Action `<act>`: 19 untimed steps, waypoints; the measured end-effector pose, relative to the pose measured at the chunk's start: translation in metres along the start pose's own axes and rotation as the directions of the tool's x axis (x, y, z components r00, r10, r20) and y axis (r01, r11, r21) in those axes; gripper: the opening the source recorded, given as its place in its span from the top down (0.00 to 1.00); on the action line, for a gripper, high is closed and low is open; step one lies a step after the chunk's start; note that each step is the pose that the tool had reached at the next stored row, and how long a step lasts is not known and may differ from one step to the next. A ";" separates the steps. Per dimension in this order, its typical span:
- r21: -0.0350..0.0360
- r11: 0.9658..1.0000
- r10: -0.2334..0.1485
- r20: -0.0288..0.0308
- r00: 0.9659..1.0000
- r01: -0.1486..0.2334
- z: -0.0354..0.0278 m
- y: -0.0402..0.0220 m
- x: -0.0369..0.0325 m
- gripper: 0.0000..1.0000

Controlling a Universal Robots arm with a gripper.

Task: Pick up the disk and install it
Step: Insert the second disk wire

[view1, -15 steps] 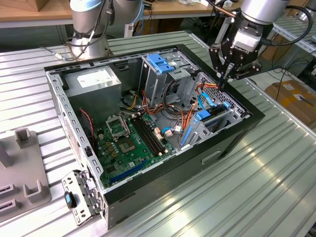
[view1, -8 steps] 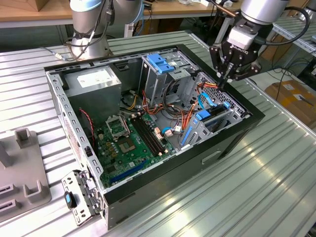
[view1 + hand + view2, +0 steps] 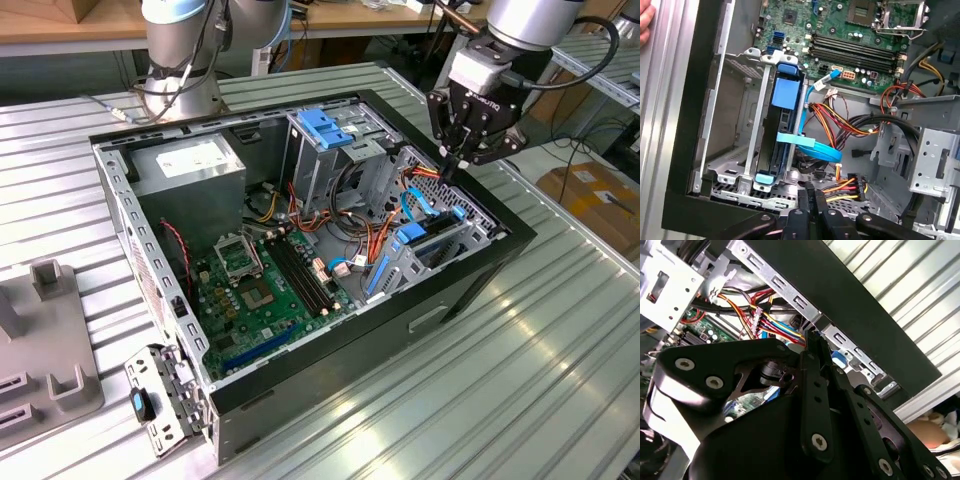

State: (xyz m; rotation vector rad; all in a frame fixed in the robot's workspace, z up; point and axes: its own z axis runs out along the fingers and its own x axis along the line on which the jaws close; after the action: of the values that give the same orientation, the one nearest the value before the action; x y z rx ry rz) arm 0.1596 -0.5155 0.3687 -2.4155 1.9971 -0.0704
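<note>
The black multi-link gripper (image 3: 452,162) hung just above the far rim of the open black computer case (image 3: 420,318), its fingers drawn narrow together with nothing between them, a posture that suited slipping past the bundled red and yellow power cables (image 3: 845,119). The silver-grey disk in its bright blue carrier frame (image 3: 782,130) stood on edge in the grey metal drive bay (image 3: 730,150) near the case wall, apparently seated already. Beyond lay the green motherboard (image 3: 262,288), and the ribbed metal bench (image 3: 520,390) carried the case.
</note>
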 end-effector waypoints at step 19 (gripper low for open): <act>-0.002 0.989 0.146 -0.005 0.989 -0.146 0.0003 0.0050 -0.0003 0.84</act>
State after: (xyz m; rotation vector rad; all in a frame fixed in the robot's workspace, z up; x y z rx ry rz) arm 0.1546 -0.5162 0.3682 -2.2638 2.1700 -0.0734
